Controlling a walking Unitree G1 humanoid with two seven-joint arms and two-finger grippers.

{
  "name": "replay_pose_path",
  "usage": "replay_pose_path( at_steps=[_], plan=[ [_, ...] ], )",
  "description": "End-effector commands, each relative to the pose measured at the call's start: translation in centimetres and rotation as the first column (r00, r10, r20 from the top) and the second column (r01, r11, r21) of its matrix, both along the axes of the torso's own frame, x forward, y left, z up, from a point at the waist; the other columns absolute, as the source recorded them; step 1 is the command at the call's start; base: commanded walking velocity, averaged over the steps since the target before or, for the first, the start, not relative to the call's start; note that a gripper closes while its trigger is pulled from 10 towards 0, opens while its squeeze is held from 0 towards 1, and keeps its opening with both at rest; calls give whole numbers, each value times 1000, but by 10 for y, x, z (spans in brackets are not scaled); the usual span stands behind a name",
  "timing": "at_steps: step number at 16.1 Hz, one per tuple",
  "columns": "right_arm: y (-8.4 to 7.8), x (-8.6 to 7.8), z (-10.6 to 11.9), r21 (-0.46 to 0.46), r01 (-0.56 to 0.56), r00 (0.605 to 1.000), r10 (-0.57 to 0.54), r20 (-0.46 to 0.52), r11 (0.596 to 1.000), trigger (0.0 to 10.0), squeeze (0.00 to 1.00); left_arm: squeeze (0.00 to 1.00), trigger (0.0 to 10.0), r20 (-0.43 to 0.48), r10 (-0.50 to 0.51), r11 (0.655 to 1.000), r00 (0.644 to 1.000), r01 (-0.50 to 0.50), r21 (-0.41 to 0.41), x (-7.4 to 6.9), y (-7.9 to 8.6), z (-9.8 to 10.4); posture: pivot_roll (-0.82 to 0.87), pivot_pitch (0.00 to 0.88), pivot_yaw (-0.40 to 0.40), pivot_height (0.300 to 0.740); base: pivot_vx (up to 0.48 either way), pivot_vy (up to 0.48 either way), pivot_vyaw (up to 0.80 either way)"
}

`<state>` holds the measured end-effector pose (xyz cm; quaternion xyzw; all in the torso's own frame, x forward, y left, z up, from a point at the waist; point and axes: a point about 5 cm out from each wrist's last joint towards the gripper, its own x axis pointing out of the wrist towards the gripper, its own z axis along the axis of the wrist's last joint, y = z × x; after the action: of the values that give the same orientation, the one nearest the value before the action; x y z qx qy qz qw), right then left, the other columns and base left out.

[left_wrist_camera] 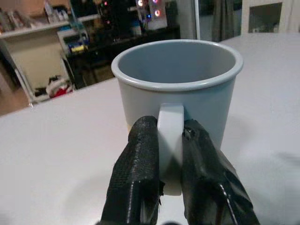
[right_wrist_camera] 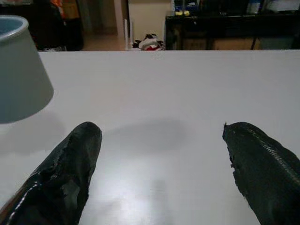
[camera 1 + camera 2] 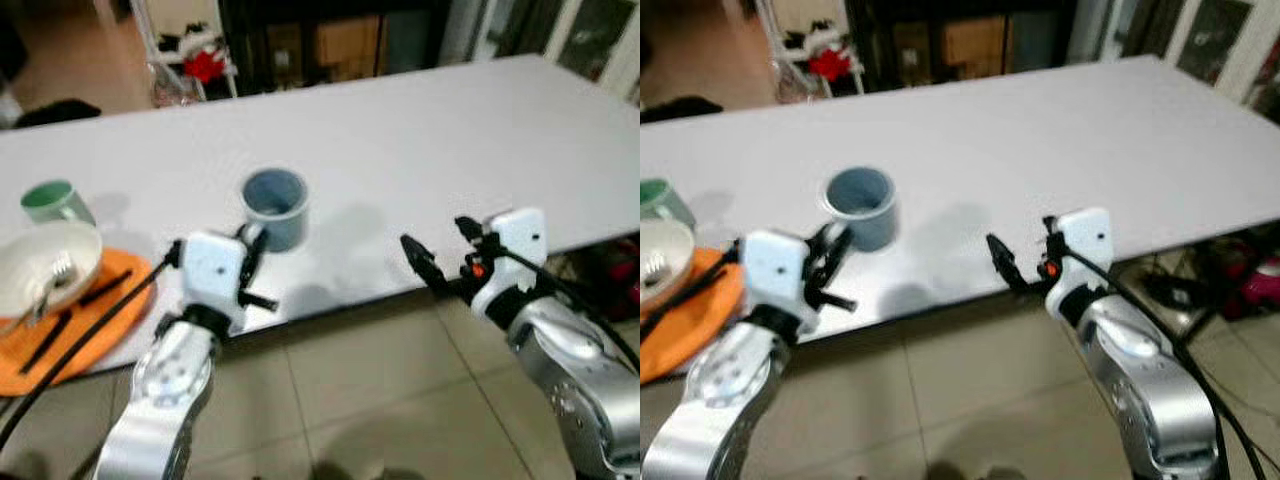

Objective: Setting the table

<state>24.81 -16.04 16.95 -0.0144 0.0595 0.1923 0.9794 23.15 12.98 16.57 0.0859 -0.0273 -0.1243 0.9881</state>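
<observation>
left pincer [image 1: 169,157] pinching grey mug [image 1: 180,89] handle, above white table [image 3: 420,140]

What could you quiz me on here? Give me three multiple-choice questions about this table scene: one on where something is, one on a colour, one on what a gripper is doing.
1. Where do the chopsticks lie?
A) in the blue-grey mug
B) on the orange mat, beside the white bowl
C) on the floor

2. What colour is the mug behind the white bowl?
A) green
B) red
C) black

3. What is the left gripper doing?
A) hanging open over the floor
B) holding the bowl
C) shut on the handle of the blue-grey mug

Answers: 1 B, the chopsticks lie on the orange mat. 2 A, it is pale green. 3 C, both fingers pinch the handle.
</observation>
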Motion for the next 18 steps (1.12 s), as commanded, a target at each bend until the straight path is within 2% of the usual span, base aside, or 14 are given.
replay_pose_path(
  at_steps=[1, 4, 8, 11, 13, 15, 17, 18],
  plan=[
    [6, -3, 0, 6, -38, 999, 38, -15, 999, 10000, 0, 0, 10000, 11, -2, 1000, 1000, 2, 9, 14, 5, -2, -99, 45, 43, 740, 364, 0, 0],
    [7, -5, -2, -4, -55, 998, 55, -20, 998, 10000, 0, 0, 10000, -1, -50, 998, 999, 50, 42, 27, 2, -8, -111, 41, 56, 740, 358, 0, 0],
    [7, -8, -2, -12, -82, 996, 82, -30, 997, 10000, 0, 0, 10000, -16, -69, 997, 998, 69, 33, 42, -2, -14, -122, 31, 69, 740, 349, 0, 0],
    [9, -9, -3, -11, -106, 994, 105, -35, 994, 10000, 0, 0, 10000, -48, -25, 1000, 999, 25, 11, 53, 1, -19, -127, 25, 70, 740, 325, 0, 0],
    [10, -9, -3, -11, -121, 992, 120, -37, 993, 10000, 0, 0, 10000, -88, 4, 1000, 996, -3, 10, 62, 3, -25, -129, 23, 71, 740, 0, 0, 0],
    [14, -11, -3, -20, -174, 984, 173, -50, 985, 10000, 0, 0, 10000, -113, 5, 1000, 994, -6, -2, 72, 3, -33, -129, 23, 68, 740, 0, 0, 0],
    [17, -15, -5, -37, -238, 969, 234, -84, 971, 10000, 0, 0, 10000, -155, 3, 999, 988, -10, -48, 82, 1, -41, -135, 28, 67, 740, 0, 0, 0],
    [17, -16, -6, -49, -252, 965, 246, -93, 967, 10000, 0, 0, 10000, -166, 9, 999, 986, -16, -41, 87, 1, -44, -139, 30, 68, 740, 0, 0, 0]
  ],
)
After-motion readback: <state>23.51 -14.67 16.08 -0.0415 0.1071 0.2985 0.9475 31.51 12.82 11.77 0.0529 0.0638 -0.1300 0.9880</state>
